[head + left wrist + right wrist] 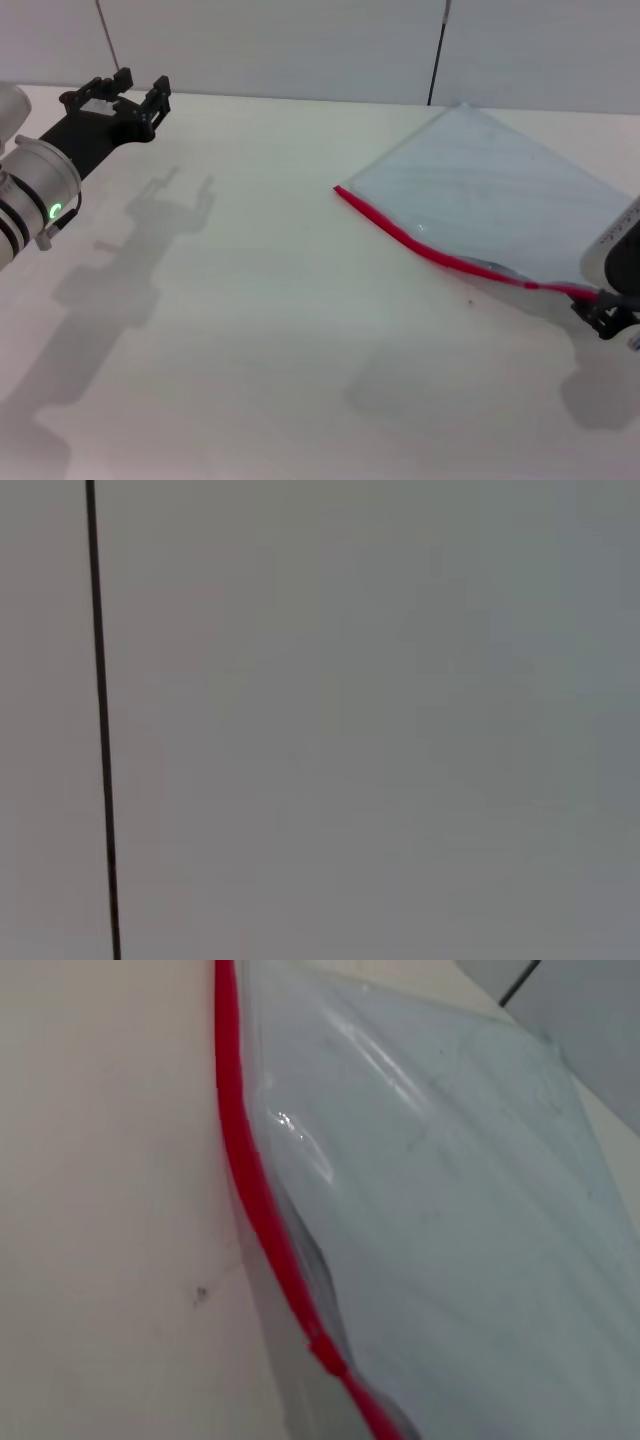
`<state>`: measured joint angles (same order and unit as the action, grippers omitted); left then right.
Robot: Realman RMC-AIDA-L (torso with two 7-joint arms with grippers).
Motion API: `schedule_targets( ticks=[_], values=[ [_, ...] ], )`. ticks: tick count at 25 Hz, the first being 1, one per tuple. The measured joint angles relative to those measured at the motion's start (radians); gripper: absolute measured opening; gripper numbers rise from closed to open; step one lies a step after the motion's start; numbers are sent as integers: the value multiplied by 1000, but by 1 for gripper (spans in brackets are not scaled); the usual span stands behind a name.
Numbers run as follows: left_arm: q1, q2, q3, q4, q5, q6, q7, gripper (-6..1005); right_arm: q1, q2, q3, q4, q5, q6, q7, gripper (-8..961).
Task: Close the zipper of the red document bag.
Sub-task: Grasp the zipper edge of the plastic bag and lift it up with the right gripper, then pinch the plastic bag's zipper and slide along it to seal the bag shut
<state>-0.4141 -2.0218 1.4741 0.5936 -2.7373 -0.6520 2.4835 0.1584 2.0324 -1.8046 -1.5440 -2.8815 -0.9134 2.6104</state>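
Note:
The red document bag [490, 190] lies flat on the white table at the right, a translucent pale blue-grey pouch. Its zipper [440, 255] is a red strip along the near long edge, running from the bag's left corner to the right. My right gripper [605, 315] sits low at the zipper's right end, partly cut off by the picture's edge. In the right wrist view the zipper [250, 1180] runs along the bag [450, 1210], and a small gap in the bag's mouth shows beside it. My left gripper [125, 92] hangs open and empty, raised at the far left.
The white table [250, 330] spreads wide between the two arms. A grey wall [300, 40] with dark vertical seams stands behind it. A small dark speck [470, 298] marks the table just in front of the zipper.

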Motion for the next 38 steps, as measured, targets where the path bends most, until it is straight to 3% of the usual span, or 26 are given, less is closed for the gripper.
schedule_targets(
  ticks=[3, 5, 7, 10, 15, 24, 31, 38],
  values=[
    [0, 0, 2, 0, 1, 2, -10, 514, -1, -1, 0, -3, 3, 0, 0, 502],
    [0, 4, 7, 0, 8, 4, -37, 514, -1, -1, 2, -7, 3, 0, 0, 287],
    [0, 8, 11, 1, 23, 4, -61, 514, -3, 0, 3, -20, 6, -2, 0, 271],
    [3, 16, 16, 42, 165, -2, -146, 514, -10, 0, -1, -51, 7, -7, 0, 248],
    [10, 20, 54, 159, 465, -32, -271, 514, -19, -1, -11, -88, 21, -11, -4, 197],
    [-16, 44, 57, 366, 982, -242, -544, 515, -19, -6, -11, -139, 129, -20, -51, 160],
    [-32, 34, 60, 459, 1143, -333, -542, 515, -19, -5, -12, -162, 132, -31, -53, 123],
    [-56, 33, 51, 493, 1158, -408, -483, 517, -15, -4, -11, -170, 135, -50, -53, 57]
  ],
)
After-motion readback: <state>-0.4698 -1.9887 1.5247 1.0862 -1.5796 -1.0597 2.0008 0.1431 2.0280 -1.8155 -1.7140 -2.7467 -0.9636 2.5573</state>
